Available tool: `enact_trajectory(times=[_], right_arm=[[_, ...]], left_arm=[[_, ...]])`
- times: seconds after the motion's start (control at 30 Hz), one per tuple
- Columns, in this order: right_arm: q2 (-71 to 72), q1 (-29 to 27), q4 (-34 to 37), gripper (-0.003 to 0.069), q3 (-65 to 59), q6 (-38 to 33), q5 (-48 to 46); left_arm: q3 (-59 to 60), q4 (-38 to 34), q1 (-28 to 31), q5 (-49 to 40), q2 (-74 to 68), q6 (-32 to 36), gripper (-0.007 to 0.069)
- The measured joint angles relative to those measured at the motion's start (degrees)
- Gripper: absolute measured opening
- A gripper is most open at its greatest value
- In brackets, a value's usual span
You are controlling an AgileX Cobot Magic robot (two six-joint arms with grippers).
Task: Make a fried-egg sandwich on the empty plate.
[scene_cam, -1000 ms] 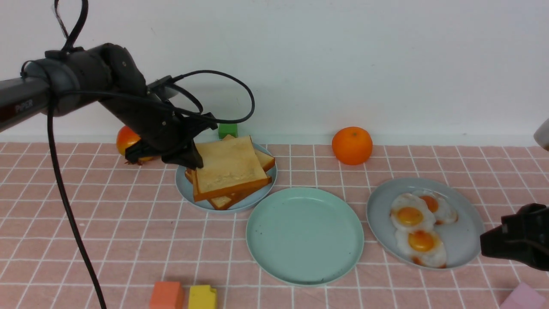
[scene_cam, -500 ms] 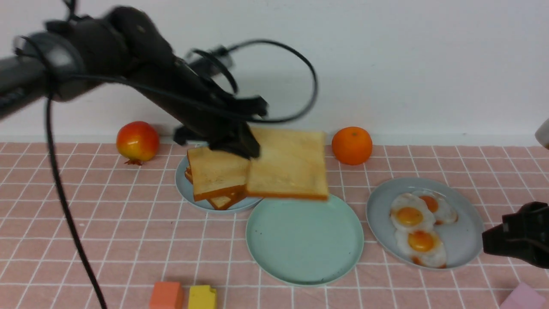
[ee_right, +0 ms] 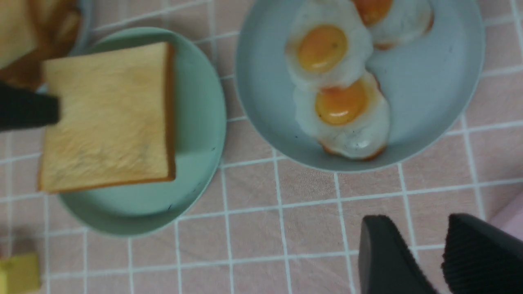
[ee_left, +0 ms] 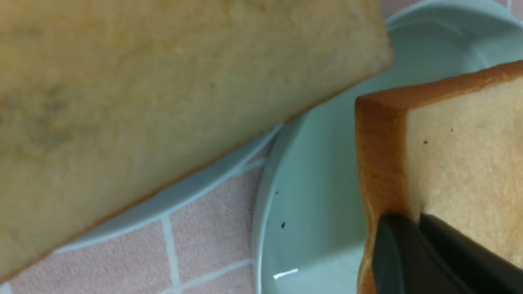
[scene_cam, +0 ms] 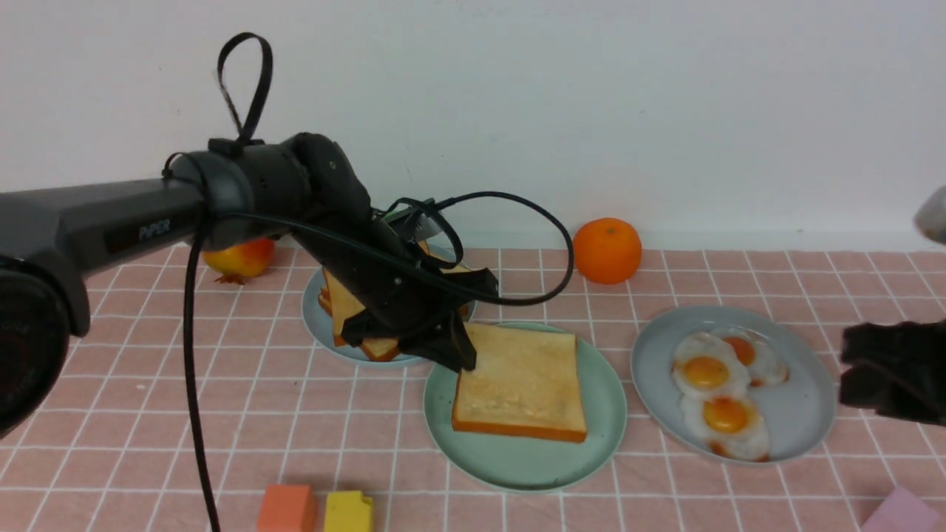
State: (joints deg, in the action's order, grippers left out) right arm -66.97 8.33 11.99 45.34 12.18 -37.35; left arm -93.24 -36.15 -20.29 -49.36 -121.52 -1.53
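One toast slice [scene_cam: 521,380] down on the green plate [scene_cam: 517,462].
Front: the left end effector [scene_cam: 460,360] is clenched on the slice's rear left corner; the slice lies flat on the plate, between the bread plate [scene_cam: 314,325] and the egg plate [scene_cam: 798,399]. Left wrist: dark fingers [ee_left: 408,261] pinch the crust. Right wrist: the right end effector [ee_right: 421,223] hangs released over the surface [ee_right: 310,212], near the fried eggs [ee_right: 339,102].
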Motion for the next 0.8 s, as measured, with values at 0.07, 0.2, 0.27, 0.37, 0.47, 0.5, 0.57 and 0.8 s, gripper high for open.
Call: enact_trajectory(times=[0.07,0.2,0.27,0.37,0.47,0.5,0.57,0.8], right_arm=[[-4.1,-0.1,0.4,0.0295,0.0,1.6,2.7],[-10.2,-2.2,3.9,0.0340,0.1,2.3,8.1],[-13.1,-4.6,6.7,0.0350,0.2,0.2,10.6],[-17.8,-7.9,15.2,0.0353,1.3,-9.5,13.2],[-21.4,-9.2,25.3,0.0353,2.7,-18.9,14.5],[-22.6,-9.4,28.4,0.0353,3.2,-22.0,14.7],[-26.1,-9.4,37.1,0.0353,4.6,-31.0,14.7],[-33.0,-10.0,49.0,0.0353,7.3,-42.9,14.9]], left_arm=[[0.0,0.3,0.0,0.1,0.2,-0.3,0.0082],[0.0,2.4,0.0,-0.5,0.6,-1.4,0.0181],[0.0,4.1,0.0,-1.0,1.2,-2.9,0.0260],[0.0,6.1,0.0,-2.1,2.8,-3.9,0.0367],[0.0,6.6,0.0,-3.0,4.9,-3.9,0.0415],[0.0,6.8,0.0,-3.3,5.9,-3.9,0.0424],[0.0,7.8,0.0,-4.1,8.3,-3.9,0.0430],[0.0,13.4,0.0,-5.9,15.9,-4.4,0.0433]])
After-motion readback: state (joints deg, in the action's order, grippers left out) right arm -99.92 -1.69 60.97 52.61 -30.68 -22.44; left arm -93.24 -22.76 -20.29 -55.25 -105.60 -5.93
